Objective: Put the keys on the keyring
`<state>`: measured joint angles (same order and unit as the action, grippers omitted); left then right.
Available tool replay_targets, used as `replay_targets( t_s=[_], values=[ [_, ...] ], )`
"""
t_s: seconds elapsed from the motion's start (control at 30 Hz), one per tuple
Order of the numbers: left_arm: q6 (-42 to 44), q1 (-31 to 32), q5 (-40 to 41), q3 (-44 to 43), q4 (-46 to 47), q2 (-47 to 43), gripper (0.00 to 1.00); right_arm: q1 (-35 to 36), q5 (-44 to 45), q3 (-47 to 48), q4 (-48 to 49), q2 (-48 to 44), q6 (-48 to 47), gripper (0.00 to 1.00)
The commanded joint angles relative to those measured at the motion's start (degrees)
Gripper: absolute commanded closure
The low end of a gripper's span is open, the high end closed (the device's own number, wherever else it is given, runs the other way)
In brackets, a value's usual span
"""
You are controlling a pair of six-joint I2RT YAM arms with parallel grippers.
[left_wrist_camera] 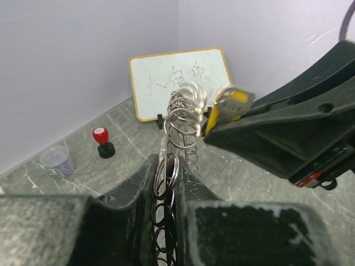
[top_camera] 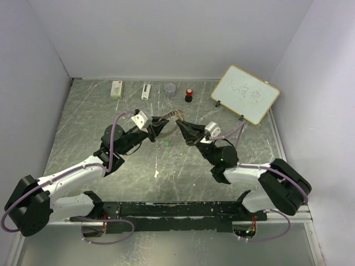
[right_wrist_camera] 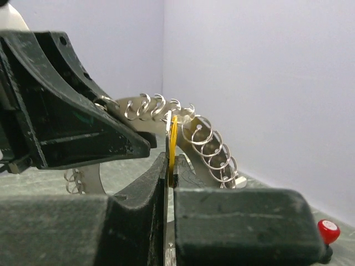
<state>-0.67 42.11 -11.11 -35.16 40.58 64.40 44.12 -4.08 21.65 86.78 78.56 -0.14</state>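
The keyring [top_camera: 175, 116] is a thin metal ring crowded with small silvery rings, held up off the table between both grippers. My left gripper [top_camera: 158, 127] is shut on its rim; the left wrist view shows the ring [left_wrist_camera: 182, 119] standing up from between the jaws [left_wrist_camera: 168, 165]. My right gripper [top_camera: 186, 131] is shut on the yellow-orange key [right_wrist_camera: 173, 138], held edge-on against the keyring's rim [right_wrist_camera: 208, 141]. That key also shows in the left wrist view [left_wrist_camera: 231, 105]. The green key [top_camera: 165, 143] lies on the table below the grippers.
A whiteboard [top_camera: 245, 93] stands at the back right. A red-topped black knob [top_camera: 189, 95], a grey cup [top_camera: 170, 89] and two white boxes [top_camera: 146, 91] [top_camera: 116, 89] line the back wall. Grey walls enclose the table on three sides.
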Motion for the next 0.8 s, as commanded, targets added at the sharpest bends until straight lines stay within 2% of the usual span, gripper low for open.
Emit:
replay_targets(
  t_s=[0.0,0.33,0.77],
  values=[
    [1.02,0.33,3.19,0.43,1.82,-1.58,0.93,0.4,1.23,-0.82,-2.74,-4.22,-1.56,1.0],
    [1.79,0.33,4.97,0.87,1.13,-2.06,0.93,0.36,1.43,5.48,-31.19,-14.08,-1.03,1.0],
    [2.63,0.18,7.88,1.74,0.47,-2.24,0.93,0.39,-0.22,16.53,-60.79,-20.85,-1.64,1.0]
  ],
)
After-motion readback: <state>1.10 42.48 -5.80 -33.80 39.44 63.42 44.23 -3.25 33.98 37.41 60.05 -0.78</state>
